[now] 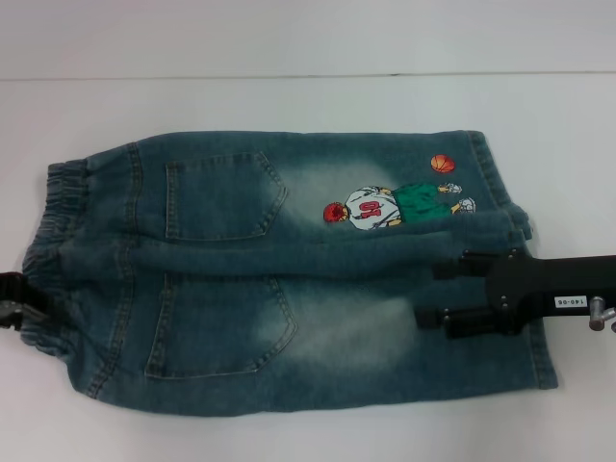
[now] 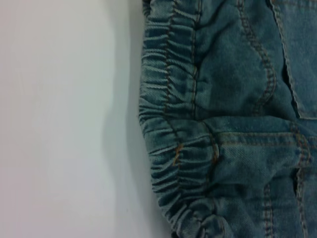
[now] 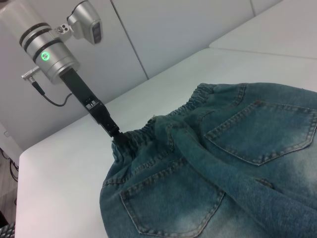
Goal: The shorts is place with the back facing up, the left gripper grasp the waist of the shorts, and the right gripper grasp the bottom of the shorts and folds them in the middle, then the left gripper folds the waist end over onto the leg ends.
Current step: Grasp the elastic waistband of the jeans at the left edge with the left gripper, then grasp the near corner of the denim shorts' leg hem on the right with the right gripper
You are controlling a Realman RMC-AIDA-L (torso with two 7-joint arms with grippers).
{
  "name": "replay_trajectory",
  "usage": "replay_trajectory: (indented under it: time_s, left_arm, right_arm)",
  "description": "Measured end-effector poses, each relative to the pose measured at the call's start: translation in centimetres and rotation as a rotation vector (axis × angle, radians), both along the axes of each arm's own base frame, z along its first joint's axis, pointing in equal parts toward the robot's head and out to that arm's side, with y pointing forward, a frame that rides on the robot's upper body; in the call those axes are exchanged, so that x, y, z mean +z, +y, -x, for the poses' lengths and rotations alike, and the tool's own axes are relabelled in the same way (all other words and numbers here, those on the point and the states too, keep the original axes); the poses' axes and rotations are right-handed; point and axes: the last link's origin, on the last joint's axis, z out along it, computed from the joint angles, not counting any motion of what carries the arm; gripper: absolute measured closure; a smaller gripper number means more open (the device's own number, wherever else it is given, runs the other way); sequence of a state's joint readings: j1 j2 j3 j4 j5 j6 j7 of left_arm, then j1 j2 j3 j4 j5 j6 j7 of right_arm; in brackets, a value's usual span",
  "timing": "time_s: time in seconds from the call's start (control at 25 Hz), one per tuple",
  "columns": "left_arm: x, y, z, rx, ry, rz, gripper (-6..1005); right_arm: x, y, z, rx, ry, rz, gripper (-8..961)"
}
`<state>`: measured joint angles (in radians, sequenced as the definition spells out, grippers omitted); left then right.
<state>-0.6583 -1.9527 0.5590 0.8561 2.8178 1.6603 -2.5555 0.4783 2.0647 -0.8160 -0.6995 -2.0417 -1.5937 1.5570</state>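
The faded blue denim shorts [image 1: 289, 279] lie flat with the back pockets up. The gathered waist [image 1: 53, 250] is at the left and the leg hems [image 1: 547, 361] are at the right. An embroidered basketball player [image 1: 385, 207] is on the far leg. My left gripper [image 1: 17, 300] is at the waistband's outer edge. The right wrist view shows the left gripper's tip [image 3: 115, 135] touching the gathered band [image 3: 148, 131]. My right gripper [image 1: 430, 294], with its white label, is open over the near leg close to the hem. The left wrist view shows the waistband and part of the seat [image 2: 168, 124] on the table.
The white table [image 1: 289, 96] surrounds the shorts, with its back edge running along the far side. In the right wrist view the left arm's silver wrist [image 3: 49, 54] stands above the waist. The table's corner [image 3: 22, 163] drops off beyond it.
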Motion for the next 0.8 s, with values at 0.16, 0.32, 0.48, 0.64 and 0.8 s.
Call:
replay_trajectory:
  time_s: [0.16, 0.32, 0.48, 0.64, 0.8]
  left_arm:
    - [0.0, -0.1, 0.0, -0.001, -0.001, 0.005, 509]
    - [0.0, -0.1, 0.0, -0.002, -0.001, 0.006, 585]
    - [0.0, 0.2, -0.3, -0.010, -0.001, 0.007, 812]
    - [0.0, 0.7, -0.9, -0.026, -0.005, 0.006, 966]
    - [0.2, 1.4, -1.5, -0.039, 0.000, -0.006, 966]
  right_arm:
    - [0.1, 0.0, -0.1, 0.000, -0.002, -0.001, 7]
    - [0.2, 0.1, -0.1, -0.003, -0.004, -0.003, 6]
    - [0.8, 0.6, 0.1, -0.060, 0.011, 0.009, 6]
    - [2.8, 2.0, 1.0, -0.175, 0.016, 0.066, 6]
    - [4.9, 2.9, 1.6, -0.216, -0.110, 0.138, 6]
